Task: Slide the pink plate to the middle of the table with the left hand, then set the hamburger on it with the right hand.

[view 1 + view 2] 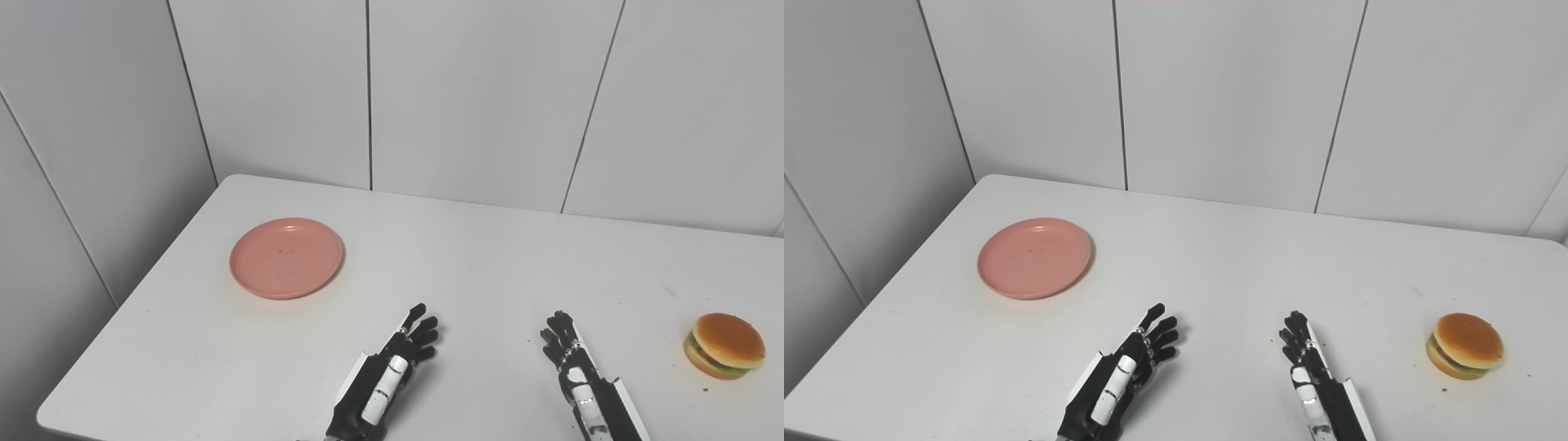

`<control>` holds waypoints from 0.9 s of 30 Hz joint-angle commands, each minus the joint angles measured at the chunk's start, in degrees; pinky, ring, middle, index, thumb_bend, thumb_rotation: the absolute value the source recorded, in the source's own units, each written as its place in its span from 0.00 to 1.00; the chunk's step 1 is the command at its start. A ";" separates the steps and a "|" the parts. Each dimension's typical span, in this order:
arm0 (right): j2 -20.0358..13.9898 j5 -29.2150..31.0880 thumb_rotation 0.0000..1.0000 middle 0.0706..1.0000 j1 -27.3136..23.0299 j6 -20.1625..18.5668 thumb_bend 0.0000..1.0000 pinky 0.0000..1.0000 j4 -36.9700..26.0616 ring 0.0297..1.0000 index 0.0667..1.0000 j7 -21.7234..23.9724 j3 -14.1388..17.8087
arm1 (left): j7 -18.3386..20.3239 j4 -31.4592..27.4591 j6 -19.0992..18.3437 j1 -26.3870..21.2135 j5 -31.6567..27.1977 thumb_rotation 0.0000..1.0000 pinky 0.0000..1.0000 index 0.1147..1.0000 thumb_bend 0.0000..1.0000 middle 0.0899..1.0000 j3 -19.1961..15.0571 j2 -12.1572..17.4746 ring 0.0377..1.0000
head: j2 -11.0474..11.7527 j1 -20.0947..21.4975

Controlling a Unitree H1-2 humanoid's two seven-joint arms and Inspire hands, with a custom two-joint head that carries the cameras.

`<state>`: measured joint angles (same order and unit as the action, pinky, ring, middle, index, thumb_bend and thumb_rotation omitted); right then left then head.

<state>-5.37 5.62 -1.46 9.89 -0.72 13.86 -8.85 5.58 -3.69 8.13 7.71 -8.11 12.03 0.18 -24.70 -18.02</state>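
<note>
A pink plate [286, 257] lies empty on the left part of the white table [465, 257]. A hamburger [724, 345] sits near the table's right edge. My left hand [401, 361] is open and empty near the front edge, to the right of and nearer than the plate, fingers stretched forward. My right hand [569, 358] is open and empty too, well left of the hamburger. Neither hand touches anything. The same scene shows in the right eye view, with the plate [1034, 257], the hamburger [1465, 346], the left hand [1136, 364] and the right hand [1303, 358].
White wall panels [478, 98] stand right behind the table's far edge and along its left side. The table's left edge runs diagonally close to the plate. A few dark specks lie on the tabletop near the hamburger.
</note>
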 commanded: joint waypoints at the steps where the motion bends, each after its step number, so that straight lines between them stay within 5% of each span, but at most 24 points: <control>1: -1.69 0.72 0.95 1.00 0.10 1.01 0.58 1.00 3.99 0.99 1.00 0.48 1.63 | -0.59 2.44 -0.88 5.92 0.87 0.89 0.90 0.94 0.56 0.93 0.69 -2.48 0.92 | -0.21 -0.17; 21: -1.03 0.34 0.94 1.00 0.73 -1.85 0.56 1.00 0.67 0.98 1.00 0.15 1.37 | -1.64 -0.48 -2.44 5.84 1.64 0.84 0.87 0.93 0.67 0.92 1.02 -1.41 0.91 | -3.16 -0.12; 27: -0.75 0.13 0.94 1.00 0.86 -2.55 0.57 1.00 0.13 0.98 1.00 0.21 1.02 | -2.59 -6.73 -6.84 5.54 2.97 0.83 0.88 0.92 0.68 0.91 0.86 -0.68 0.91 | -3.75 -0.54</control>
<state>-5.33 6.07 -1.23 8.88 -2.00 14.51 -8.72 3.35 -7.92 2.22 7.66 -6.00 12.65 0.20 -28.30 -18.46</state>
